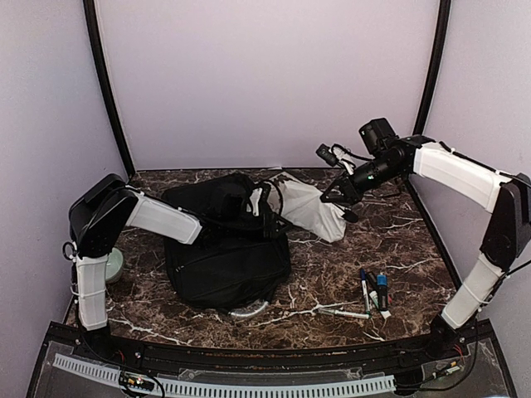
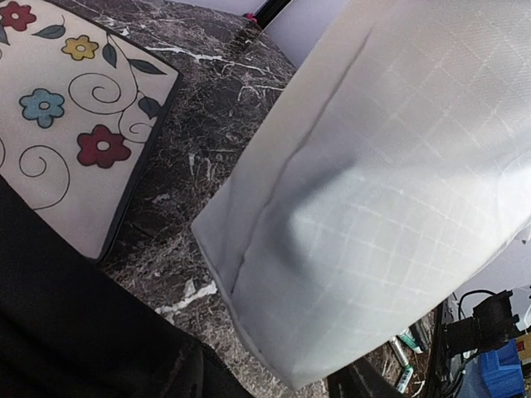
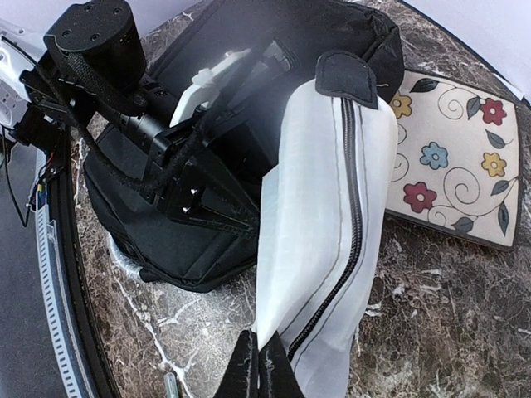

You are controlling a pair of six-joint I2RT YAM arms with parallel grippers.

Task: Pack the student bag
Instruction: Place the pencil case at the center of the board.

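Note:
The student bag (image 1: 224, 257) is a large black backpack lying left of centre, with its grey-white handle (image 1: 249, 312) at the near edge. It also shows in the right wrist view (image 3: 191, 240). My right gripper (image 3: 264, 352) is shut on the corner of a white zip pouch (image 3: 323, 232), held slanted above the table, its far black tab (image 3: 344, 79) at the bag's opening. From above, the pouch (image 1: 311, 207) hangs between the bag and my right gripper (image 1: 336, 192). My left gripper (image 1: 255, 203) is at the bag's top opening (image 3: 203, 195); its fingertips are open beside the pouch's edge.
A flat floral-print case (image 3: 465, 166) lies on the table behind the pouch and also shows in the left wrist view (image 2: 66, 124). Several pens and markers (image 1: 371, 297) lie at the near right. A pale green round object (image 1: 116, 265) sits by the left arm's base.

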